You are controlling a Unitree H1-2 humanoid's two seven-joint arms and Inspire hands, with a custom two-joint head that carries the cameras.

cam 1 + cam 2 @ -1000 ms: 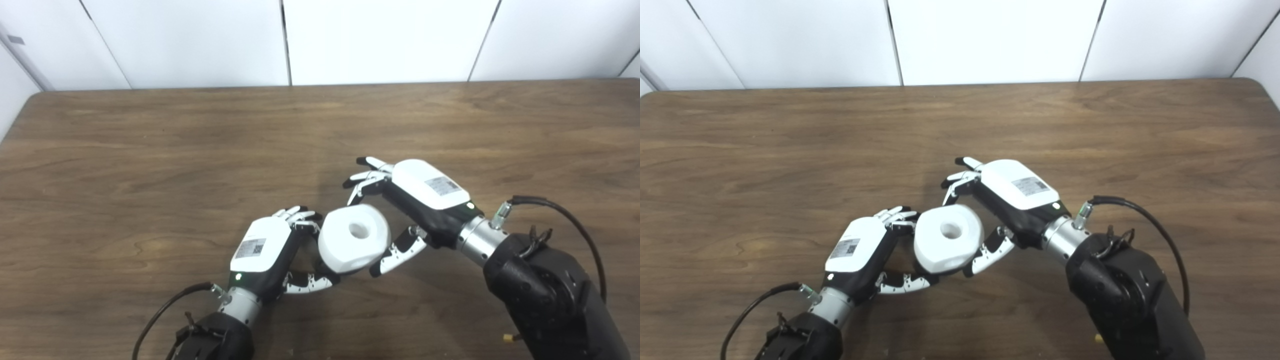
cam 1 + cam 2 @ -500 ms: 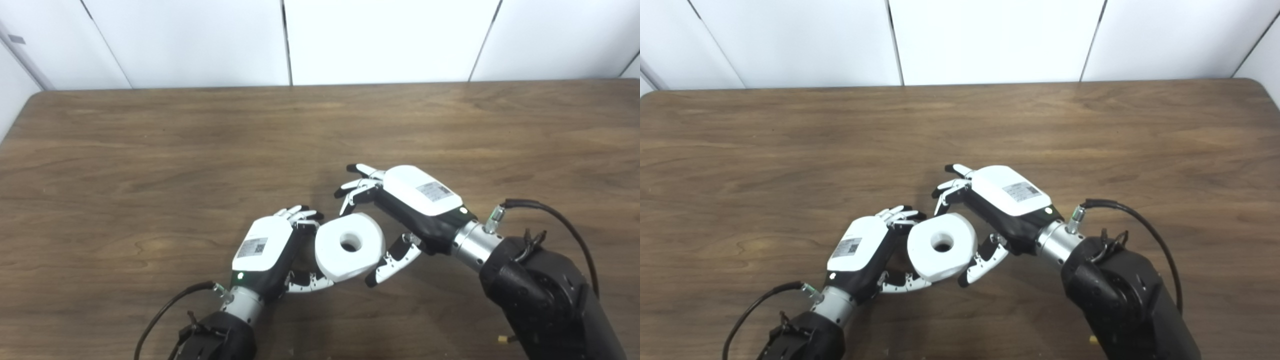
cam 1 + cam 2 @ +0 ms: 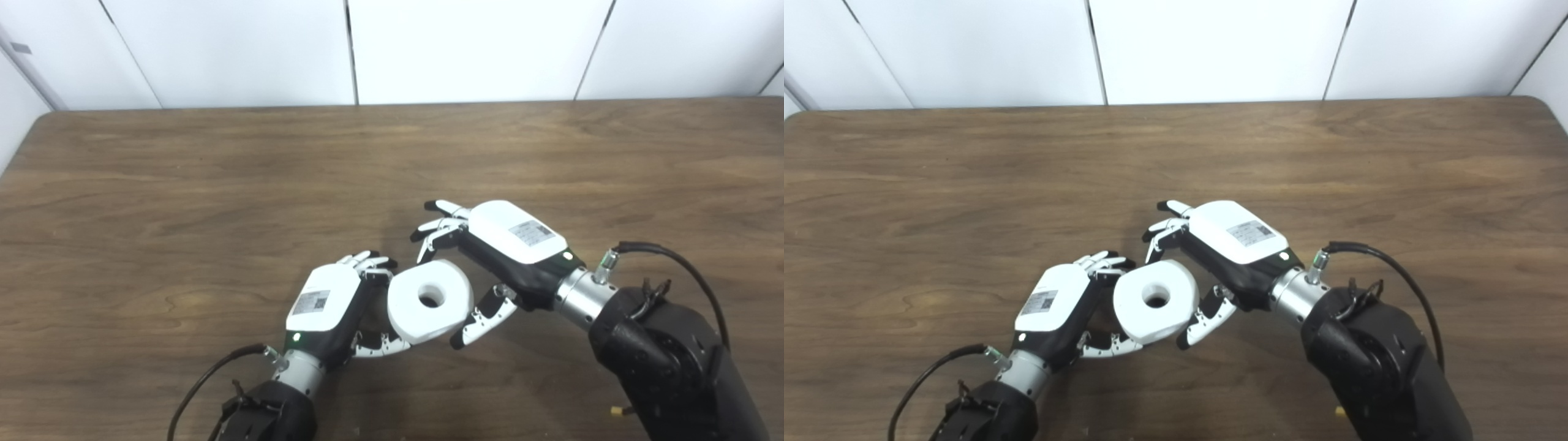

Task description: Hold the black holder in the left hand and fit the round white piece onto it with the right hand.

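Observation:
The round white piece (image 3: 409, 306), a thick ring with a centre hole, sits between my two hands above the table's front middle. My right hand (image 3: 490, 257) spans it, one fingertip at its top edge and the thumb (image 3: 474, 321) against its lower right side. My left hand (image 3: 334, 306) is open against the piece's left side, thumb underneath. The black holder is almost wholly hidden behind the piece; only a dark patch (image 3: 1156, 301) shows through the hole.
The brown wooden table (image 3: 184, 184) stretches wide to the left, right and back. White wall panels stand behind its far edge. Black cables trail from both wrists near the front edge.
The white piece has moved slightly left and down against my left hand and tipped flatter; its hole now looks dark inside. My right hand followed it.

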